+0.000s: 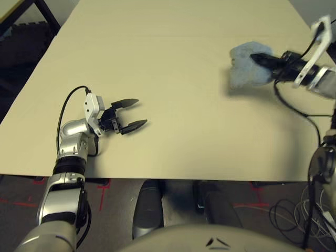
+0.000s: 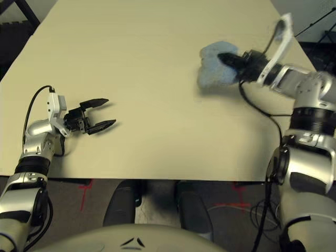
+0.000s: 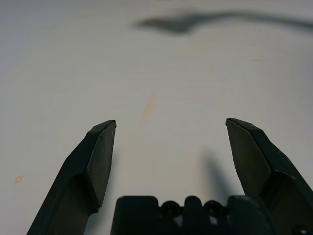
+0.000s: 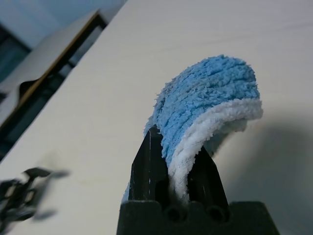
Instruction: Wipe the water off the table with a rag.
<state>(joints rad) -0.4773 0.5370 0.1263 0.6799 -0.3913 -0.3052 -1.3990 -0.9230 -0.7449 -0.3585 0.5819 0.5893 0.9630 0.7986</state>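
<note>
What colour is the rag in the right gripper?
The rag is light blue with a white underside; the right wrist view shows it best.

The pale beige table has a blue rag held above its right side and what look like faint orange smears.

Upper right of frame, above our bench: blue rag, pinched by our right gripper. Lower left: our left gripper, fingers spread, holding nothing.
</note>
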